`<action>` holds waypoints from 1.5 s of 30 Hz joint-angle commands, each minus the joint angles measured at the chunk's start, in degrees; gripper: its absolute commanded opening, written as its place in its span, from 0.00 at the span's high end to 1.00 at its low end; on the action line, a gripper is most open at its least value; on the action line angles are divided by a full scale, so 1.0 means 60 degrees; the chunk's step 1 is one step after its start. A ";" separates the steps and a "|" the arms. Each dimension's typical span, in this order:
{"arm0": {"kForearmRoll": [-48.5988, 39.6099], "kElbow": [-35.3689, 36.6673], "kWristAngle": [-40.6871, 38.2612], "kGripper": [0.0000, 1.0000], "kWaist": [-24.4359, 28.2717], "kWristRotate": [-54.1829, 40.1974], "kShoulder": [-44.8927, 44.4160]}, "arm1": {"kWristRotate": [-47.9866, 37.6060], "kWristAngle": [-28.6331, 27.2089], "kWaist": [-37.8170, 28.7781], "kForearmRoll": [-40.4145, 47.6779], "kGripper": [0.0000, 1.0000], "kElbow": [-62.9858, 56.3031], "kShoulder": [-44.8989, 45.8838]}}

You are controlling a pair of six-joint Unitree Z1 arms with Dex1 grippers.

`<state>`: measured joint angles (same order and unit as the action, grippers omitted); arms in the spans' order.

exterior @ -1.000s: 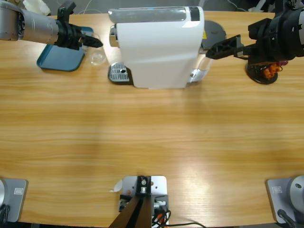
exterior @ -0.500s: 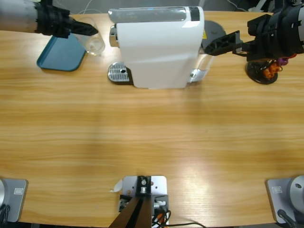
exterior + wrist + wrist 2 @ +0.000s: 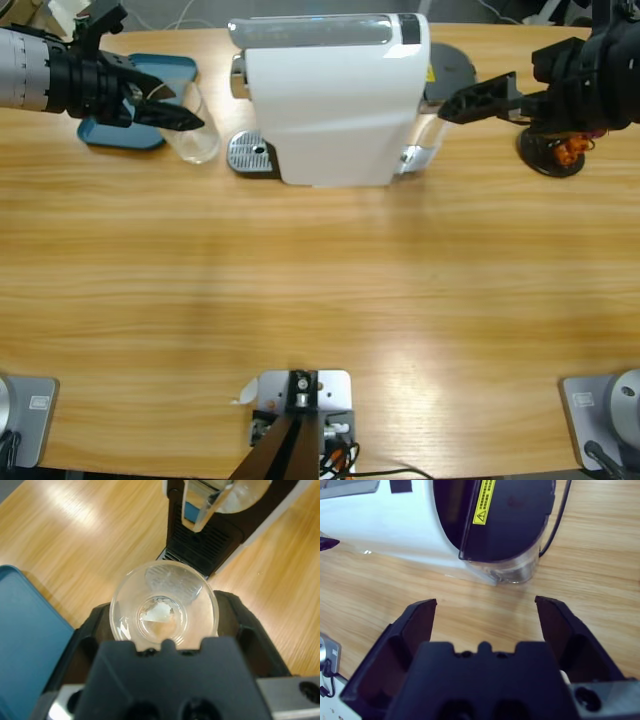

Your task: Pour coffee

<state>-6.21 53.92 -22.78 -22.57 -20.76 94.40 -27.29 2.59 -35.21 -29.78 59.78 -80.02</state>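
A small clear glass (image 3: 164,611) sits between the jaws of my left gripper (image 3: 165,617), which is shut on it. No dark coffee shows in the glass; its bottom looks bare. In the high view the glass (image 3: 198,138) hangs just left of the white coffee machine (image 3: 335,100) and its metal drip tray (image 3: 250,154), with the left gripper (image 3: 185,112) reaching in from the upper left. The machine's spout and black drip grate (image 3: 200,540) lie straight beyond the glass. My right gripper (image 3: 482,100) stands open, holding nothing, to the right of the machine's dark water tank (image 3: 500,520).
A blue tray (image 3: 140,100) lies under the left arm at the table's far left, also seen beside the glass as the blue tray (image 3: 27,650). A black stand with coloured capsules (image 3: 556,152) is at the far right. A black cable (image 3: 560,515) runs from the machine.
The left gripper closed on the glass, lifted it toward the far edge, then brought it nearer, beside the drip tray. The right gripper shifted slightly and stays open.
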 commanded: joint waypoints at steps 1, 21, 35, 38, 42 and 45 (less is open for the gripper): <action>0.0338 -0.0207 -0.0806 0.55 -0.0384 -0.0150 0.0749 | 0.0022 0.0105 0.0141 0.0071 0.12 -0.0412 0.0258; 0.0959 0.0654 -0.1067 0.54 -0.0686 -0.0267 0.2152 | 0.0098 0.0146 0.0369 0.0071 0.12 -0.0544 0.0235; 0.0962 0.1141 -0.1012 0.54 -0.0794 -0.0261 0.2653 | 0.0110 0.0184 0.0434 0.0100 0.12 -0.0588 0.0094; 0.0962 0.1199 -0.1023 0.54 -0.0800 -0.0261 0.2721 | 0.0110 0.0184 0.0434 0.0100 0.12 -0.0602 0.0080; 0.0962 0.1220 -0.0932 0.50 -0.0809 -0.0261 0.2835 | 0.0110 0.0184 0.0448 0.0085 0.12 -0.0602 0.0065; 0.0962 0.1264 -0.0760 0.50 -0.0809 -0.0261 0.2894 | 0.0110 0.0184 0.0486 0.0071 0.12 -0.0602 0.0103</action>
<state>-1.22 60.54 -28.23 -26.38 -21.77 107.72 -27.29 2.59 -33.31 -29.76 58.14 -79.29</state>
